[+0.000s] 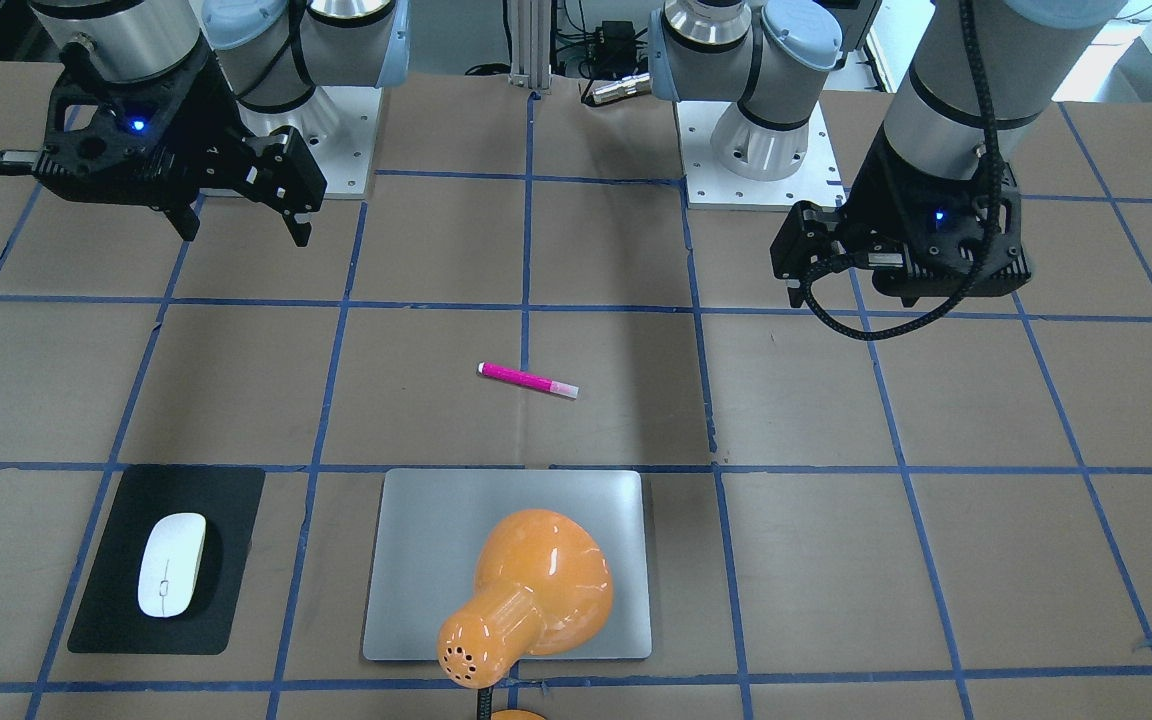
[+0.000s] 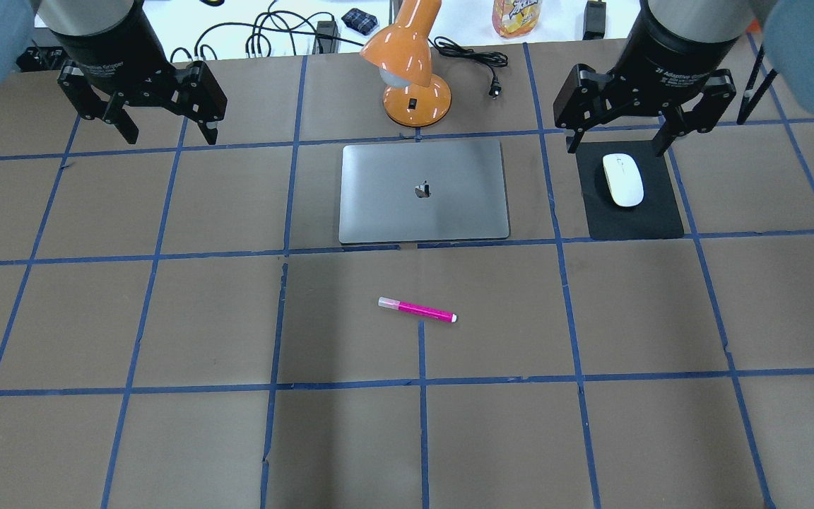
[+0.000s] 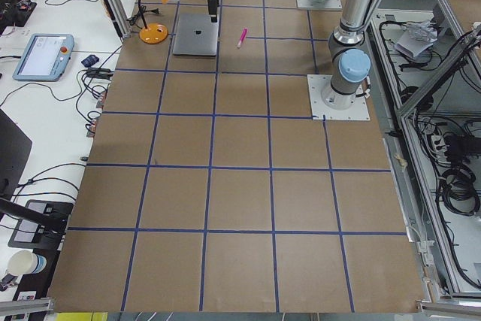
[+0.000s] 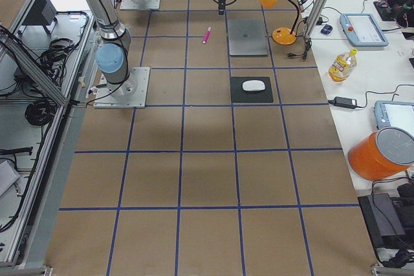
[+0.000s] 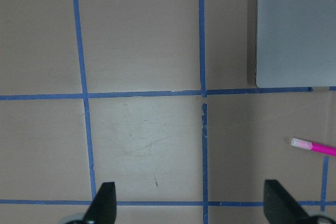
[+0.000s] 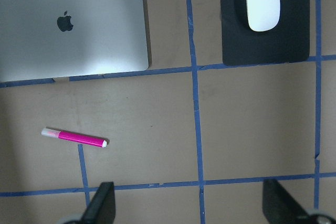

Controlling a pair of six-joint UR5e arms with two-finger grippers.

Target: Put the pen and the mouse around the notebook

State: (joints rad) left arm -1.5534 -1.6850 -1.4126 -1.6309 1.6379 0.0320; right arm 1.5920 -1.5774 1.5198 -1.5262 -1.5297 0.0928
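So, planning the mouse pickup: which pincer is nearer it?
Right. The right pincer hangs high near the mouse; the left pincer hangs across the notebook from it.

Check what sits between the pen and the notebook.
Only bare table, crossed by a blue tape line just beside the notebook; the pen lies apart from both. The overhead view shows this.

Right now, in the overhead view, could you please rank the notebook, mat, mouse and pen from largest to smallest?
1. notebook
2. mat
3. mouse
4. pen, longer than the mouse but far slimmer
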